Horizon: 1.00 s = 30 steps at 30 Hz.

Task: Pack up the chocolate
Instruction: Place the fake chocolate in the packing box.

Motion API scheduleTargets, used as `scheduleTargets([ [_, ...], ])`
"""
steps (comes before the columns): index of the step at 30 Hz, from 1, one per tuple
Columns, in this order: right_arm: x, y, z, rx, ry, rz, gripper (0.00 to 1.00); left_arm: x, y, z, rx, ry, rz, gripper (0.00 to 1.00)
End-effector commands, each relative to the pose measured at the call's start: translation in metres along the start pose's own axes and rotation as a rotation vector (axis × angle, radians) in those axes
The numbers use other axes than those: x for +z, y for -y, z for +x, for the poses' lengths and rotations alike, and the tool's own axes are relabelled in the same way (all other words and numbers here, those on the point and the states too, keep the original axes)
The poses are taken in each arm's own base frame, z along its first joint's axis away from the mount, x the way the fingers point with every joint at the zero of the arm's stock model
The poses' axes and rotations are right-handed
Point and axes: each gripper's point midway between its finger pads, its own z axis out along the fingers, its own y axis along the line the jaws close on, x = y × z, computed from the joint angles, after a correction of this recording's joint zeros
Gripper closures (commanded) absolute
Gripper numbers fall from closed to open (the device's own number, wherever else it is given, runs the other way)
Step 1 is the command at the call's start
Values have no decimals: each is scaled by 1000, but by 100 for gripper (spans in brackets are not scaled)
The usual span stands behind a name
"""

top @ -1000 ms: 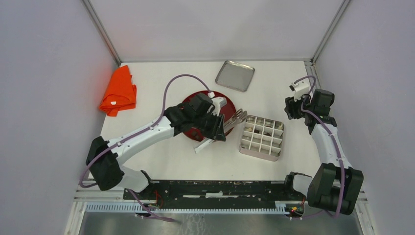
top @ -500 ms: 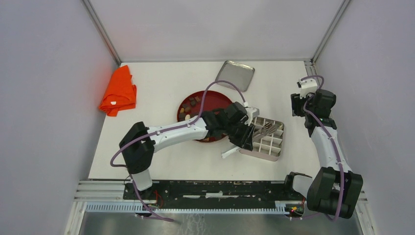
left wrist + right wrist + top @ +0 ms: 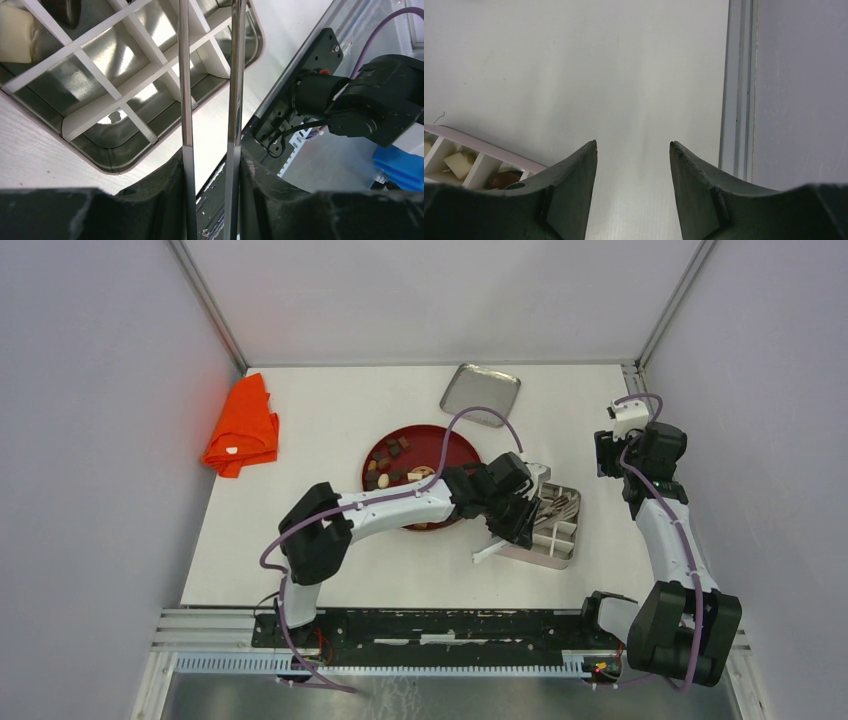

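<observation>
Several pieces of the chocolate (image 3: 395, 465), dark, tan and cream, lie on the red plate (image 3: 455, 440). A few more sit in the divided metal box (image 3: 562, 545), among them a cream piece (image 3: 459, 162) and a brown one (image 3: 504, 178). My left gripper (image 3: 520, 510) is shut on metal tongs (image 3: 555, 508), whose blades reach out over the box. In the left wrist view the tongs (image 3: 235, 75) run between the jaws of that gripper (image 3: 210, 160), above bare cells of the box (image 3: 100, 90). The tong tips are over the divided box. My right gripper (image 3: 608, 455) is open and holds nothing (image 3: 633, 145).
A metal lid (image 3: 480, 393) lies at the back of the table. An orange cloth (image 3: 242, 425) sits at the far left. A white strip (image 3: 487, 552) sticks out below my left gripper. The right wall rail (image 3: 736, 85) runs close to my right gripper.
My left arm has swung right, carrying the tongs from the red plate to above the divided box. My right gripper has shifted slightly back and opened a little.
</observation>
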Motion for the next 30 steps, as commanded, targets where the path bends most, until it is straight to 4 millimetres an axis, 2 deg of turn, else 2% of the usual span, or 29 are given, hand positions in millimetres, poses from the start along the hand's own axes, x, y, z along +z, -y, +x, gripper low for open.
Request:
scheduleTargets([
  [1, -2, 4, -9, 2, 30, 19, 39, -3, 8, -20, 34, 41, -5, 94],
  [8, -2, 4, -9, 0, 29, 17, 39, 6, 5, -16, 36, 9, -29, 87],
  [20, -1, 1, -9, -4, 27, 0, 39, 11, 3, -11, 47, -25, -60, 63],
  [30, -1, 0, -9, -8, 27, -6, 39, 15, 0, -8, 51, -56, -71, 58],
])
